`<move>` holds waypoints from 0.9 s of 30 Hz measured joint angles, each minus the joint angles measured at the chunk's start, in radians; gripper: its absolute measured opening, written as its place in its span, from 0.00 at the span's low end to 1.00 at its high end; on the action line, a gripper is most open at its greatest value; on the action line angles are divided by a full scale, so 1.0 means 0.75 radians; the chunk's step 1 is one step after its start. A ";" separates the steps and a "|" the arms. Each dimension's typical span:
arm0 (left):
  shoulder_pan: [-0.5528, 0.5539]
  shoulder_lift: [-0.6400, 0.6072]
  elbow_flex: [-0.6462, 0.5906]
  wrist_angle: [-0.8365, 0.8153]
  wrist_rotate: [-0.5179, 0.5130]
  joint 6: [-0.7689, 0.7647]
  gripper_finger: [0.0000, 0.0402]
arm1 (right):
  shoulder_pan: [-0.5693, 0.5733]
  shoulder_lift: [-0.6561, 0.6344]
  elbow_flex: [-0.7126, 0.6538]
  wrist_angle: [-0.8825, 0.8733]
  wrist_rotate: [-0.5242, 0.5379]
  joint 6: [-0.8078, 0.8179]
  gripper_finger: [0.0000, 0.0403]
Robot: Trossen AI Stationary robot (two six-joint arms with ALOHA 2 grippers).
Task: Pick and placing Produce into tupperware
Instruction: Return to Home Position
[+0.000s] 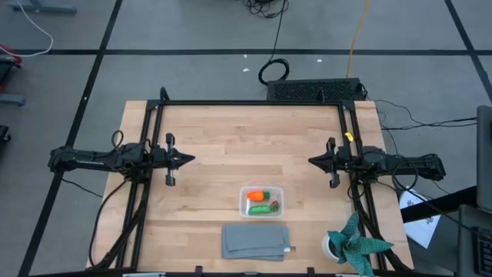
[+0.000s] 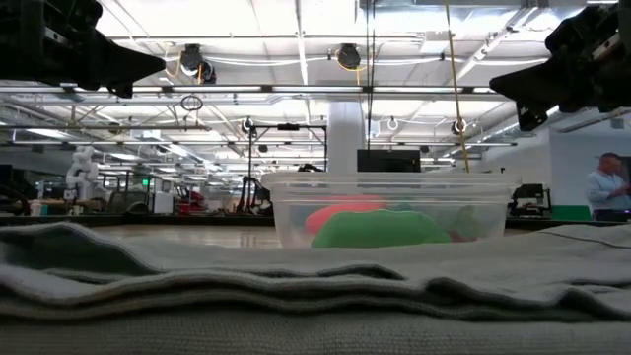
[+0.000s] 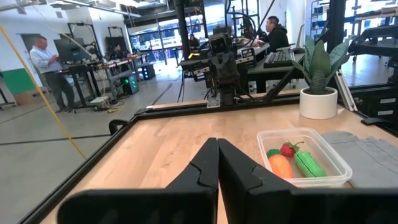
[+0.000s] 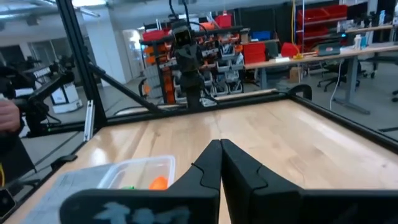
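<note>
Left claw [image 1: 188, 159] and right claw [image 1: 314, 161], both clenched, flank the clear, round-cornered tupperware [image 1: 277, 192], well apart. A smooth orange carrot [image 1: 256, 196] lies inside.

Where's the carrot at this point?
In the high view the carrot lies inside the clear container at the table's middle, beside the green pod, with the grey cloth just below it in the picture.

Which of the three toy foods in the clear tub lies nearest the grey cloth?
The green elongated pod; the orange carrot and the small red piece lie farther away.
</note>
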State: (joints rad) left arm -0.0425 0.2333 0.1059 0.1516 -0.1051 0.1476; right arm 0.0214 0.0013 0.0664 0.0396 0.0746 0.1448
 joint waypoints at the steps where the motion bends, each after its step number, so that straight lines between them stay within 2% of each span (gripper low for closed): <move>1: 0.000 0.000 0.000 0.000 0.000 0.000 0.00 | 0.000 0.000 -0.008 0.015 0.000 0.000 0.00; 9: 0.000 0.000 0.000 -0.010 0.000 0.000 0.05 | 0.000 0.000 -0.018 0.032 0.002 -0.001 0.00; 20: 0.000 0.000 0.000 -0.008 -0.001 0.014 0.01 | 0.000 0.001 -0.020 0.052 0.003 0.000 0.00; 27: 0.000 0.000 0.000 -0.008 -0.001 0.012 0.06 | 0.000 0.001 -0.022 0.052 0.003 0.000 0.00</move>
State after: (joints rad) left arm -0.0425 0.2333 0.1059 0.1459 -0.1055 0.1566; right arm 0.0213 0.0017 0.0502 0.0788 0.0768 0.1451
